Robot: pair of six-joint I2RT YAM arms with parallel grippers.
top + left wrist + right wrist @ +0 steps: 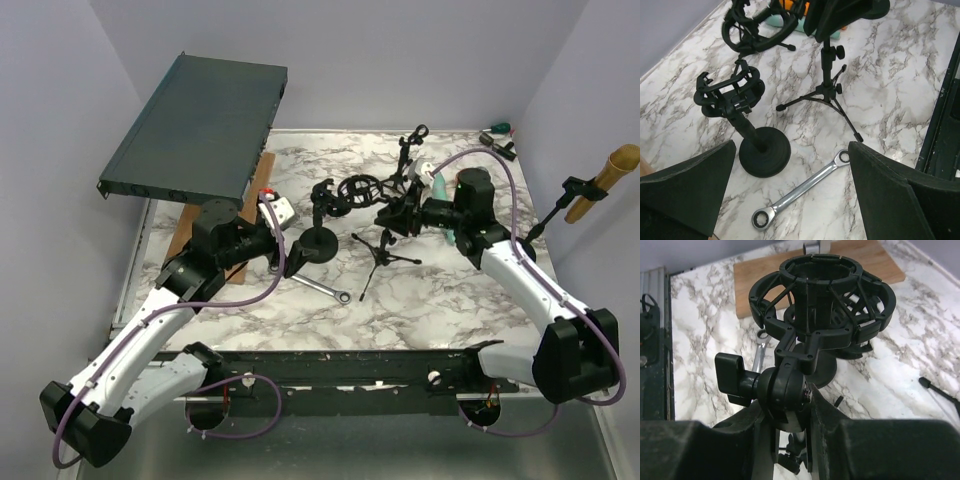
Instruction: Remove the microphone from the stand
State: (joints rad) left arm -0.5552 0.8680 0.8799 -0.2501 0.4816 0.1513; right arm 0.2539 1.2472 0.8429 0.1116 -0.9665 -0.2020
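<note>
1. Jaws of the right gripper [787, 412] are gripping the black swivel joint [785, 390] under the shock mount [822, 295]. This mount is topping the tripod stand [827, 92], which is standing near the middle of the desk [450, 310], slightly toward the right edge.
2. Whether a microphone is sitting inside that mount's cage cannot be told; the cage interior is showing only dark.
3. The left gripper [791, 150] is hovering with its jaws spread wide and holding nothing, over the desk's left half.
4. A round-base stand [765, 157] is standing just left of the tripod, apart from it, and is carrying its own tilted cage mount [730, 95].
5. A ratchet wrench [800, 192] is lying flat in front of the round-base stand, toward the near edge.
6. Another black tripod stand [757, 30] is standing toward the far edge.
7. A wooden board [765, 275] is lying along the left edge.
8. A gold-coloured cylinder [612, 168], microphone-like, is sitting in a black clip [582, 190] beyond the right edge.
</note>
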